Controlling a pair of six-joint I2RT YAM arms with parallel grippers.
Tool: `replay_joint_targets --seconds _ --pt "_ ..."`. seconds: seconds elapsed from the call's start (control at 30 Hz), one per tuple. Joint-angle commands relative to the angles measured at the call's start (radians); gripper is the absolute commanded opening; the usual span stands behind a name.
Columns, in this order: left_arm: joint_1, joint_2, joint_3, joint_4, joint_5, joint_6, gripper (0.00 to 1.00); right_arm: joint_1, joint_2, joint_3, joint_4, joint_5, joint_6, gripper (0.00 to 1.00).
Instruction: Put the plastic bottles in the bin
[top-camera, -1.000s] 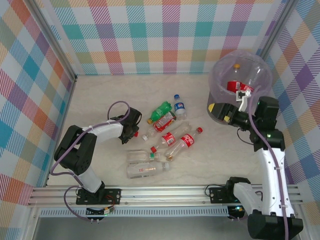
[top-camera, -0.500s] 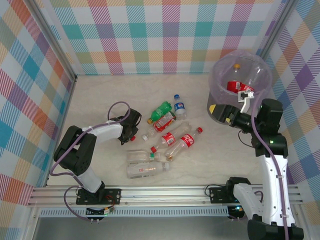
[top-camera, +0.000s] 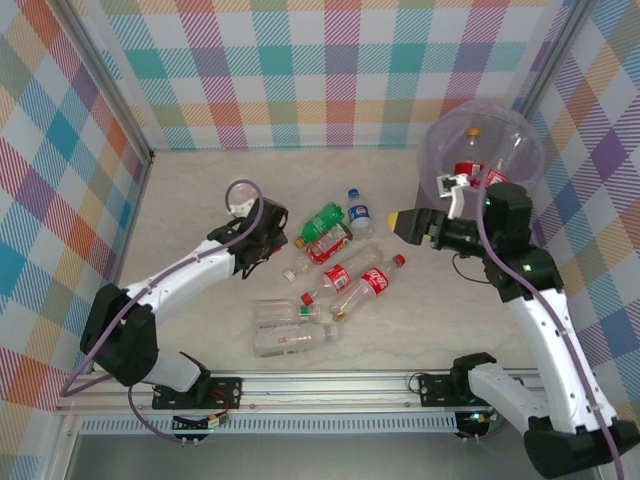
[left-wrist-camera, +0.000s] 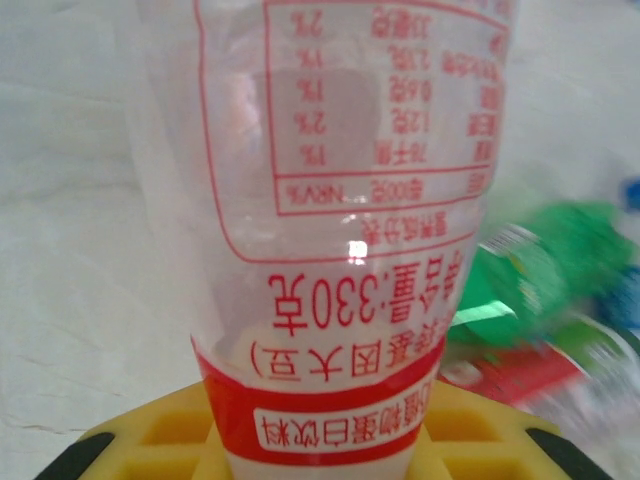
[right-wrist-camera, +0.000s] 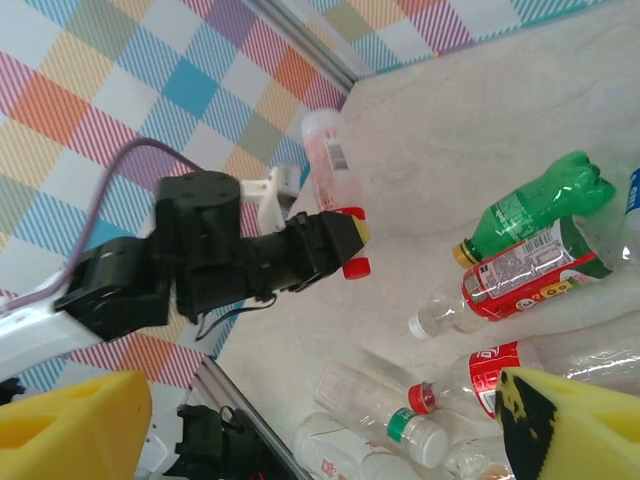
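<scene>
- Clear plastic with red print: one bottle (left-wrist-camera: 340, 200) is sitting clamped in the left jaws. The yellow pads (left-wrist-camera: 160, 430) are pressing at its red band, and it is pointing cap (right-wrist-camera: 355, 268) down and base up.
- The left arm (top-camera: 190, 275) is holding that bottle over the pale counter (top-camera: 190, 180), just left of the loose pile.
- The right jaws are standing wide apart and gripping nothing, their yellow pads (right-wrist-camera: 70, 425) sitting at both lower corners of the right wrist view.
- The right arm (top-camera: 525, 290) is reaching left from beside the bin (top-camera: 432, 150).
- The bin, lined with a lilac bag, is sitting in the far right corner. A red-labelled bottle (top-camera: 468, 170) and a yellow cap (top-camera: 473, 131) are showing inside it.
- Other bottles are lying mid-counter: a green one (top-camera: 325, 215), a blue-labelled one (top-camera: 358, 212), several red-labelled ones (top-camera: 372, 280), and pale clear ones (top-camera: 295, 340) nearest the arm bases.
</scene>
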Motion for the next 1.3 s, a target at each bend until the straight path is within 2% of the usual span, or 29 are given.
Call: replay_joint_targets --seconds 0.0,0.1,0.2,0.27,0.33,0.47,0.57,0.77,0.9,1.27 --pt "-0.079 -0.037 0.010 0.070 0.092 0.192 0.23 0.069 0.039 0.033 0.059 0.098 -0.002 0.89" --pt "-0.131 -0.072 0.016 0.099 0.195 0.291 0.18 0.087 0.081 0.017 0.154 0.123 0.068 0.89" --pt "-0.148 -0.105 -0.005 0.169 0.328 0.382 0.15 0.090 0.120 -0.040 0.230 0.171 0.127 0.89" --pt "-0.157 -0.118 -0.019 0.199 0.403 0.420 0.12 0.093 0.154 -0.063 0.280 0.159 0.164 0.89" --pt "-0.169 -0.116 -0.027 0.213 0.448 0.436 0.11 0.110 0.186 -0.070 0.306 0.143 0.182 0.89" --pt "-0.185 -0.087 -0.027 0.200 0.501 0.447 0.02 0.148 0.195 -0.101 0.312 0.180 0.172 0.90" --pt "-0.204 -0.059 -0.044 0.239 0.575 0.447 0.01 0.162 0.167 -0.134 0.296 0.217 0.153 0.92" --pt "-0.256 -0.065 -0.078 0.298 0.609 0.464 0.00 0.181 0.165 -0.124 0.269 0.243 0.144 0.93" --pt "-0.269 -0.083 -0.089 0.295 0.609 0.466 0.00 0.182 0.165 -0.098 0.182 0.347 0.105 0.94" --pt "-0.322 -0.080 -0.090 0.326 0.630 0.482 0.00 0.193 0.221 -0.109 0.266 0.275 0.155 0.89"
